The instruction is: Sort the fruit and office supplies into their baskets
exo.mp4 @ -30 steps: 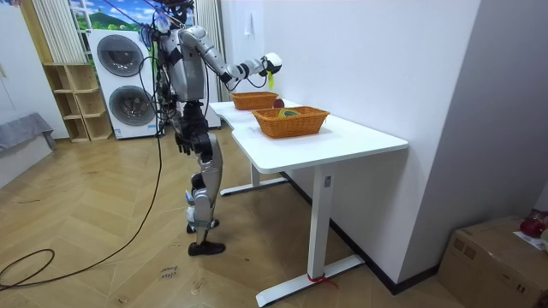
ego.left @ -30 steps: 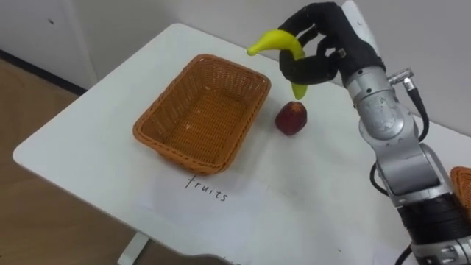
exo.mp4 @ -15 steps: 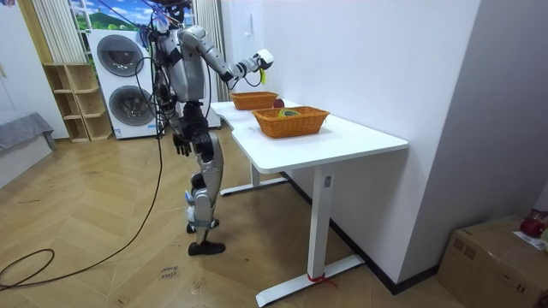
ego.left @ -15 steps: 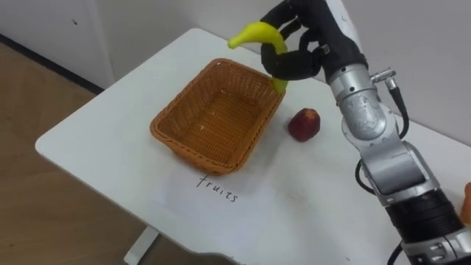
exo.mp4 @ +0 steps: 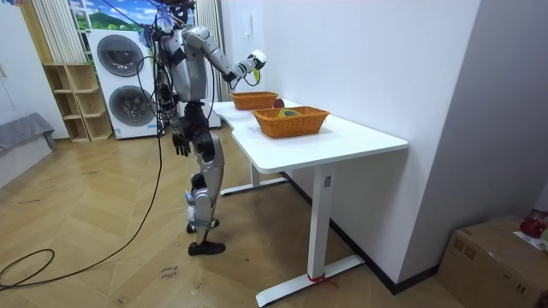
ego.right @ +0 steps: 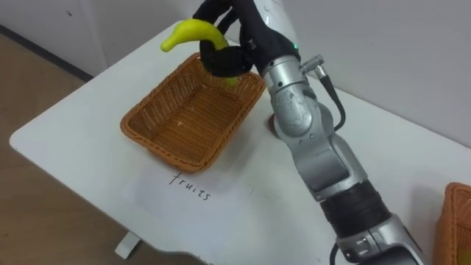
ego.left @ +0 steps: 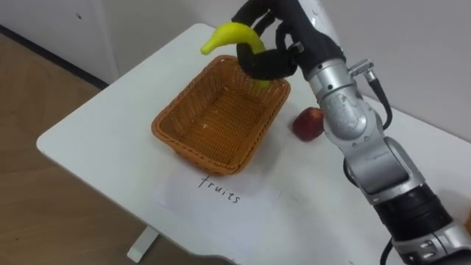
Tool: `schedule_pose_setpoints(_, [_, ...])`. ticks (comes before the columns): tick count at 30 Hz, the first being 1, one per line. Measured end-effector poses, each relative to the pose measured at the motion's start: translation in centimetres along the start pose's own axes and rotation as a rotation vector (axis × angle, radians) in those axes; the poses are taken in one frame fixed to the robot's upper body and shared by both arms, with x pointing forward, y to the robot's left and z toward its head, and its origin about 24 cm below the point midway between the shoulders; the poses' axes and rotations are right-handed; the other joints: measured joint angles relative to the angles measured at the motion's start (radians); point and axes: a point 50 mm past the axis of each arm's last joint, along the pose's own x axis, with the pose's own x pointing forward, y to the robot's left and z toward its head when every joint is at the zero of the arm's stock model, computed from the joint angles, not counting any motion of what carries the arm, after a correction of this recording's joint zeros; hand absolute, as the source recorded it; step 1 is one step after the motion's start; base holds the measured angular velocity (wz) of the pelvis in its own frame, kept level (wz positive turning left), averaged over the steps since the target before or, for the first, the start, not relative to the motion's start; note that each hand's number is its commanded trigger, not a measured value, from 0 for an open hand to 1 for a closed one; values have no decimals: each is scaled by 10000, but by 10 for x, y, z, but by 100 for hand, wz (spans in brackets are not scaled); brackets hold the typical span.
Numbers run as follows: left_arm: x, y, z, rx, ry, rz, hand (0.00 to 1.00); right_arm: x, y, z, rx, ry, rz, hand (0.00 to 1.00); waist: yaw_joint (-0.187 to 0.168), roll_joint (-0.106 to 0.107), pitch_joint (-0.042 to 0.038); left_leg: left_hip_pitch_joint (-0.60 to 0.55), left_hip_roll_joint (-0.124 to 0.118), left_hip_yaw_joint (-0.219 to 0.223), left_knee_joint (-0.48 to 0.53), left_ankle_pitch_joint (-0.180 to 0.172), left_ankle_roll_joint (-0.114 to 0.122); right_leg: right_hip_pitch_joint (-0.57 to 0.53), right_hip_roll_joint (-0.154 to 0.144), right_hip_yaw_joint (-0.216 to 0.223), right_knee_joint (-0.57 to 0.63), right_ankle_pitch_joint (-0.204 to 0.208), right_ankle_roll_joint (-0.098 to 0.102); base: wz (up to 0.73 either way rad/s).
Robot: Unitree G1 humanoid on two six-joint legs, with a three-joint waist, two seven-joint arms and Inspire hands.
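1. Holding the banana (ego.left: 232,35) in the right hand (ego.left: 294,33), fingers (ego.left: 268,65) curled tight round its middle, up in the air above the far rim of the basket (ego.left: 173,140). Not dropped in yet.
2. Best to carry it a bit further over the basket's middle before letting go, so no bouncing off the rim.
3. Worth lowering it closer to the bottom too, then just relaxing the fingers. No tossing.
4. Keep the wrist clear of the apple (ego.left: 307,123), sitting on the worktop (ego.left: 96,125) just beside the basket's right wall. Probably the next pick.
5. Nothing doing for the left hand (exo.mp4: 181,144), down by the robot's side in the room view.
6. Counting up: one banana, one apple, two baskets, one paper label (ego.left: 221,195) lying in front of the near one. Second basket (ego.right: 458,221) way over at the worktop's right end, with a few bits inside, can't tell what.
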Motion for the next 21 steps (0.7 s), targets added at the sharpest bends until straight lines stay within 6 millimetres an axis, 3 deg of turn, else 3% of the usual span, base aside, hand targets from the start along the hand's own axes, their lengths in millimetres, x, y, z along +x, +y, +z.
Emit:
schedule_pose_setpoints(17, [2, 4, 10, -53, -356, 80, 0, -4, 22, 4, -200, -212, 1161, 99, 291, -290, 79, 23, 1, 28, -71, 2, 7, 33, -13, 42, 5, -10, 16, 0])
schedule_pose_setpoints(18, [2, 5, 10, -42, -349, 64, 0, -4, 22, 4, -200, -212, 1172, 77, 309, -315, 76, 23, -1, 27, -69, 2, 7, 35, -14, 42, 8, -10, 16, 0])
schedule_pose_setpoints(19, [2, 5, 10, -40, -345, 16, 0, -4, 22, 4, -201, -212, 1177, 65, 318, -320, 75, 26, -5, 27, -68, 2, 7, 35, -17, 43, 13, -10, 17, 0])
schedule_pose_setpoints(20, [2, 4, 10, -39, -347, -19, 0, -4, 22, 4, -202, -212, 1183, 44, 319, -320, 75, 26, -9, 27, -68, 2, 8, 35, -20, 42, 13, -10, 16, 0])
schedule_pose_setpoints(21, [2, 4, 10, -36, -349, -57, 0, -4, 22, 4, -201, -211, 1209, 9, 320, -319, 75, 27, -13, 26, -70, 3, 8, 34, -22, 44, 12, -10, 16, 0])
